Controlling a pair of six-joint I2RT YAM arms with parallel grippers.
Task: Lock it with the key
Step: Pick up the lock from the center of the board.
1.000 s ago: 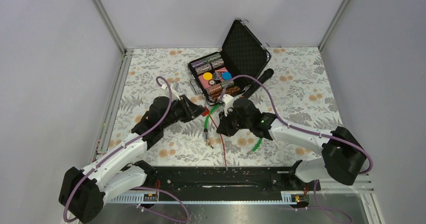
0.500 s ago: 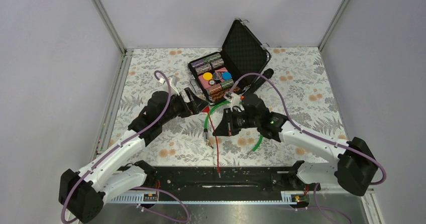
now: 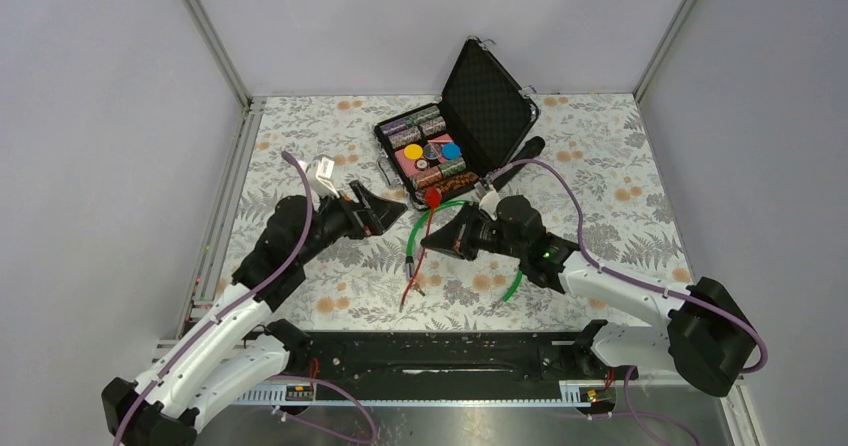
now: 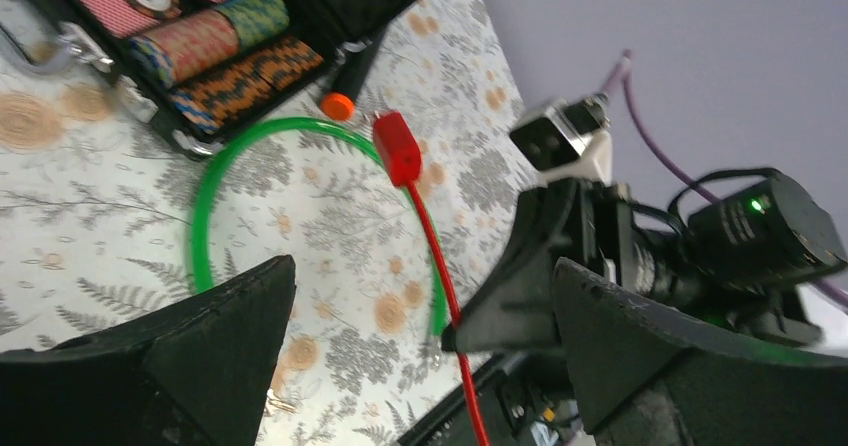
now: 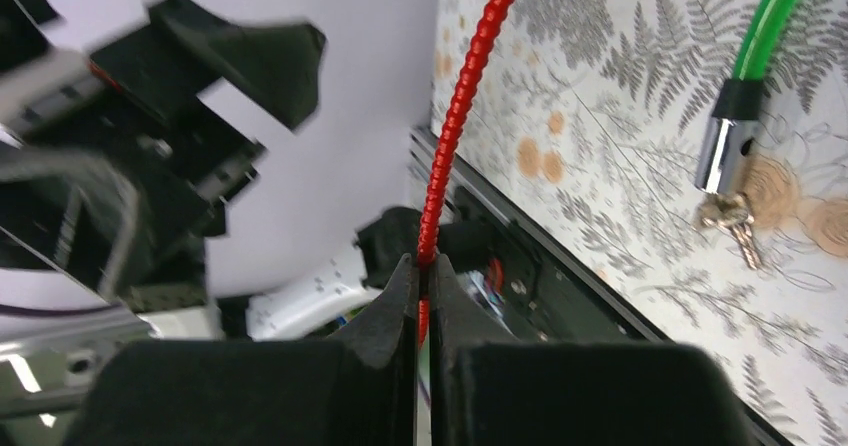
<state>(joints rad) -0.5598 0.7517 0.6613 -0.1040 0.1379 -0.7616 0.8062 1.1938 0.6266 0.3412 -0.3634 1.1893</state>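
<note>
On the floral table (image 3: 620, 196), the open chip case (image 3: 495, 106) sits at twelve o'clock. The left gripper (image 4: 423, 263), at nine o'clock of the green cable loop (image 4: 198, 216), stands spread wide with nothing between its fingers. At three o'clock, the right gripper (image 5: 422, 262) is clamped thinly on the red ribbed cable (image 5: 455, 116). The key (image 5: 743, 238) lies flat on the table at the loop's metal barrel (image 5: 725, 156), toward six o'clock and apart from both grippers. The likely trouble is that lowering the red cable, which is held well above the barrel, could sweep the key aside. The thin pinch might also slip, and so small a flat key could escape the fingertips.
</note>
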